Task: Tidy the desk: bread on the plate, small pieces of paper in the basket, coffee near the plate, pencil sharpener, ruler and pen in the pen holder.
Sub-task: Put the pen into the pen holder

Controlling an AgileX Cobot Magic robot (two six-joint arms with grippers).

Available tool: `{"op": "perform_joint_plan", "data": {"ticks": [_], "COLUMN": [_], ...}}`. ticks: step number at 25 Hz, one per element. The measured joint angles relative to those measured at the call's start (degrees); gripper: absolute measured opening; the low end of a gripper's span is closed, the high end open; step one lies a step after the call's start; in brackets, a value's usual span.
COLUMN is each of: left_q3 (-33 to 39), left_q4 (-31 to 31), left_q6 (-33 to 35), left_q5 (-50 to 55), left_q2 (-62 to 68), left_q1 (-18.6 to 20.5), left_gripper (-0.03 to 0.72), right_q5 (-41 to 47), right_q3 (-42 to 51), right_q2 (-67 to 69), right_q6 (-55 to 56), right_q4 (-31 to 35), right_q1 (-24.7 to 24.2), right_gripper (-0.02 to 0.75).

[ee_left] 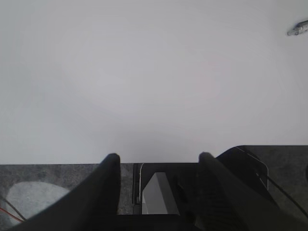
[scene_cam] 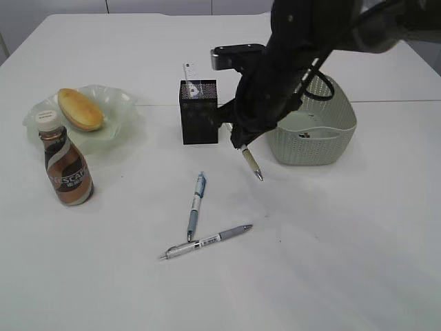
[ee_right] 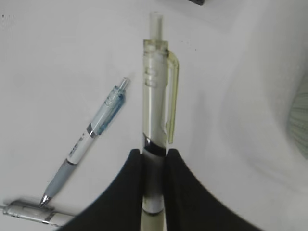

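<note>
My right gripper point(ee_right: 154, 154) is shut on a clear yellowish pen point(ee_right: 155, 96). In the exterior view that pen point(scene_cam: 251, 162) hangs tilted above the desk point(scene_cam: 331, 248), between the black mesh pen holder point(scene_cam: 198, 114) and the basket point(scene_cam: 317, 131). A ruler point(scene_cam: 191, 72) sticks up out of the holder. Two more pens, a blue pen point(scene_cam: 196, 205) and a grey pen point(scene_cam: 207, 241), lie on the desk. The bread point(scene_cam: 79, 109) rests on the green plate point(scene_cam: 120, 103), with the coffee point(scene_cam: 65, 165) standing just in front. My left gripper point(ee_left: 159, 159) is open and empty at the desk's near edge. The pencil sharpener and paper pieces are out of view.
The right arm point(scene_cam: 296, 62) reaches over the basket and hides part of its rim. In the right wrist view the blue pen point(ee_right: 96, 134) and the end of the grey pen point(ee_right: 29, 211) lie to the left below the held pen.
</note>
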Motion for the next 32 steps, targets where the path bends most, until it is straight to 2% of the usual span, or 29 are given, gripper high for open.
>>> {"op": "perform_joint_plan", "data": {"ticks": [4,7,9,11,15,21,27,32], "left_q3": [0.0,0.0,0.0,0.0,0.0,0.0,0.0,0.0], "left_q4": [0.0,0.0,0.0,0.0,0.0,0.0,0.8,2.5], "left_q6": [0.0,0.0,0.0,0.0,0.0,0.0,0.0,0.0], "left_q5": [0.0,0.0,0.0,0.0,0.0,0.0,0.0,0.0], "left_q2": [0.0,0.0,0.0,0.0,0.0,0.0,0.0,0.0], "left_q1": [0.0,0.0,0.0,0.0,0.0,0.0,0.0,0.0], "left_gripper": [0.379,0.379,0.379,0.379,0.379,0.379,0.379,0.379], "right_q5": [-21.5,-40.9,-51.8,-57.3,-62.6,-75.8,-81.4,-82.4], "right_q3": [19.1,32.0,37.6,40.5,41.5,40.3,32.9,23.6], "right_q2": [-9.2,-17.1,-20.2,-21.6,-22.0,-21.1,-14.3,-6.7], "right_q6": [-2.0,-2.3,-2.3,-2.3,-2.4,-2.5,-1.7,-1.0], "right_q4": [0.0,0.7,1.8,2.2,-0.3,-5.9,-11.1,-12.4], "right_q1": [0.0,0.0,0.0,0.0,0.0,0.0,0.0,0.0], "right_gripper": [0.060,0.060,0.060,0.060,0.060,0.060,0.060,0.060]}}
